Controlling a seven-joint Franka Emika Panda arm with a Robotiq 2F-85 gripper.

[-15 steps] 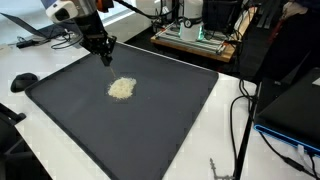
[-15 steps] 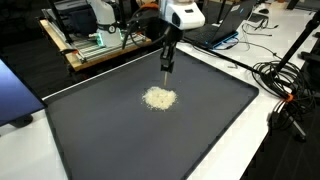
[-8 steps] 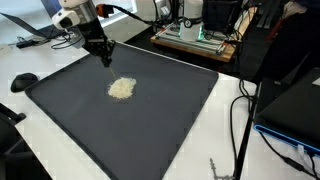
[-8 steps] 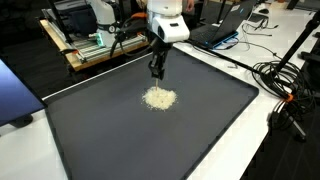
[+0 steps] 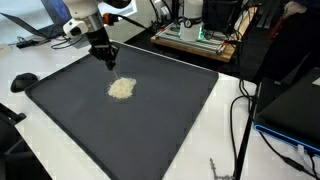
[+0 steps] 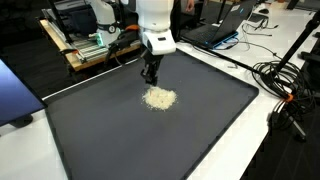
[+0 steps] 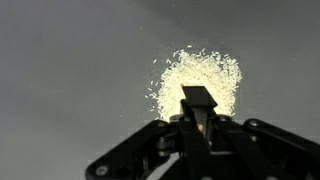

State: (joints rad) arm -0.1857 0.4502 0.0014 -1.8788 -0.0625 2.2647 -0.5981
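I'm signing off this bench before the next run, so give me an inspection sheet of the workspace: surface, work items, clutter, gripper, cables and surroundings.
Surface: dark grey rectangular mat lying flat on a white table.
Job's things: small pile of pale yellowish grains near the mat's middle, with loose grains round its rim.
Clutter: black rounded object on the table beside one mat corner.
Gripper: black gripper shut, pointing down at the pile's edge; contact cannot be told.
Cables: black cables tangled on the table beside the mat.
Surroundings: dark laptop and wooden-framed equipment behind the mat.
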